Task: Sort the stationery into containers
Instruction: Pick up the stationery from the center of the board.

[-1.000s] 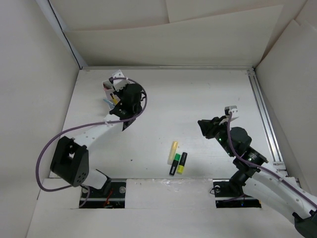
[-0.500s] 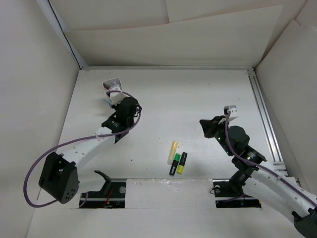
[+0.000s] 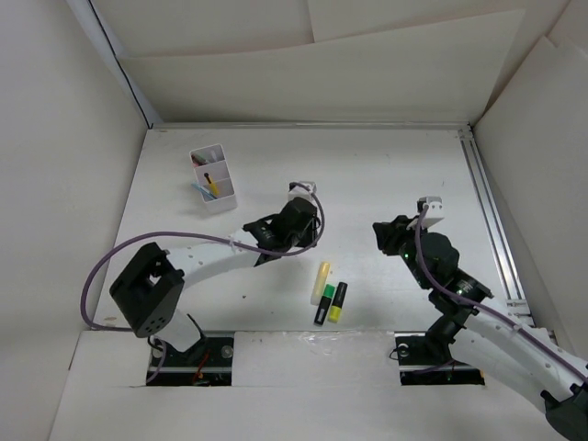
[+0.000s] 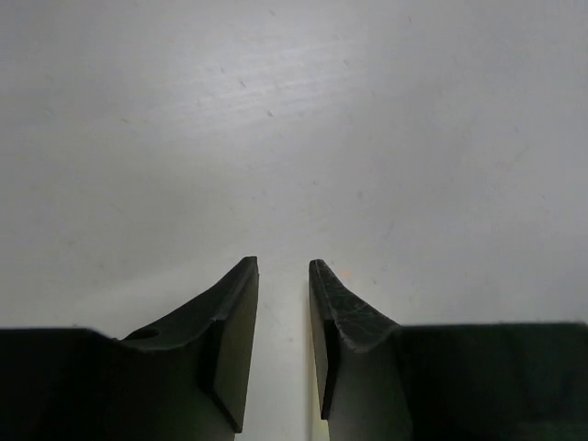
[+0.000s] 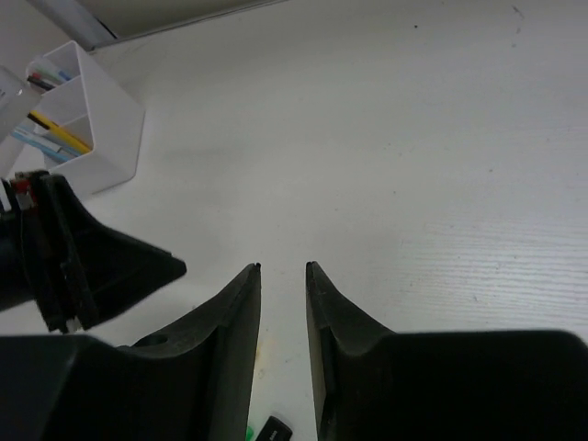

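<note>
The white three-compartment box [image 3: 213,179] stands at the back left with several pens upright in it, and shows in the right wrist view [image 5: 96,124]. A pale yellow highlighter [image 3: 321,275], a green highlighter [image 3: 323,301] and a yellow highlighter [image 3: 338,301] lie together at the front middle of the table. My left gripper [image 3: 304,235] hovers just left of and behind them, its jaws slightly apart and empty [image 4: 283,266]. My right gripper [image 3: 383,235] is to their right, jaws slightly apart and empty [image 5: 281,268]. A green highlighter tip [image 5: 250,430] shows below its fingers.
White walls enclose the table on the left, back and right. A metal rail [image 3: 487,207] runs along the right edge. The left arm's purple cable [image 3: 119,257] loops over the front left.
My left arm has swung from over the box at the back left to the middle of the table beside the highlighters, uncovering the box. The right arm has barely moved.
</note>
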You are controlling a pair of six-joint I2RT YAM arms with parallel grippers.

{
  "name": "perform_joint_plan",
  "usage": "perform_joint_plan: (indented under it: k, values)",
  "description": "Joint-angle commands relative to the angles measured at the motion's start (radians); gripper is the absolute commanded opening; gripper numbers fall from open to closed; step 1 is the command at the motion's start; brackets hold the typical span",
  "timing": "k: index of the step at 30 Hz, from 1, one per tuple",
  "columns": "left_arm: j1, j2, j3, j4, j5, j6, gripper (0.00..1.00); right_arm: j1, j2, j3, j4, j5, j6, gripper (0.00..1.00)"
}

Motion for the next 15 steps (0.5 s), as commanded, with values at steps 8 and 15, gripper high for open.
perform_joint_plan:
  k: [8,15]
  values:
    - [-0.197,0.116,0.038,-0.068,0.116,-0.048,0.48,-0.008,0.006,0.027,-0.027,0.069,0.037,0.4]
    - [-0.231,0.193,0.082,-0.115,0.043,-0.076,0.45,-0.017,-0.003,0.027,-0.036,0.078,0.037,0.45]
